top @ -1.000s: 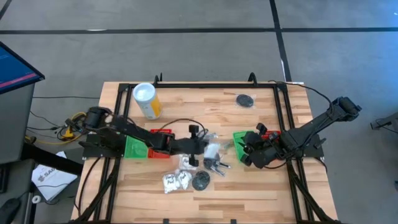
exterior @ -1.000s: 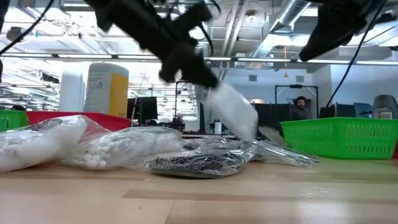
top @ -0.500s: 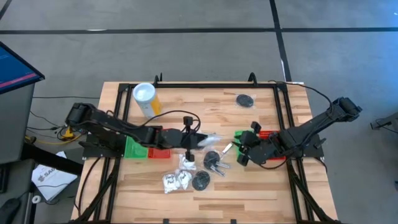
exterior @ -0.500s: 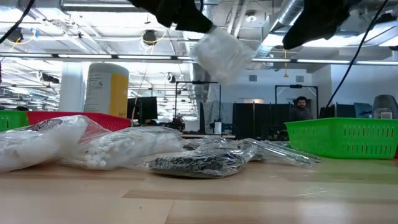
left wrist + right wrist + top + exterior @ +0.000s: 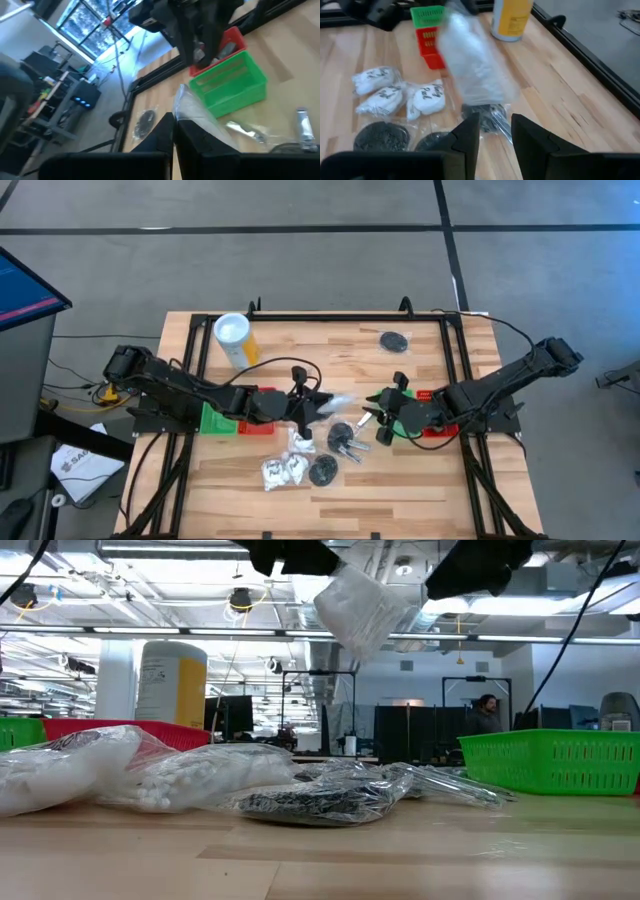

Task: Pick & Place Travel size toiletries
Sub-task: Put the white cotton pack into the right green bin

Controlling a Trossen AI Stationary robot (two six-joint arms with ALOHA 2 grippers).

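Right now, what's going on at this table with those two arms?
The left gripper is holding a clear plastic sachet up in the air above the middle of the wooden table. The right gripper is open and empty, close beside it and facing it. More small toiletries lie below: white sachets, black discs and silvery tubes. A green tray sits on the right side, and green and red trays on the left.

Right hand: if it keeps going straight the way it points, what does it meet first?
Probably the clear plastic packet held up by the left hand. The right hand is open and points at it from across the table, though the gap between them is hard to judge.
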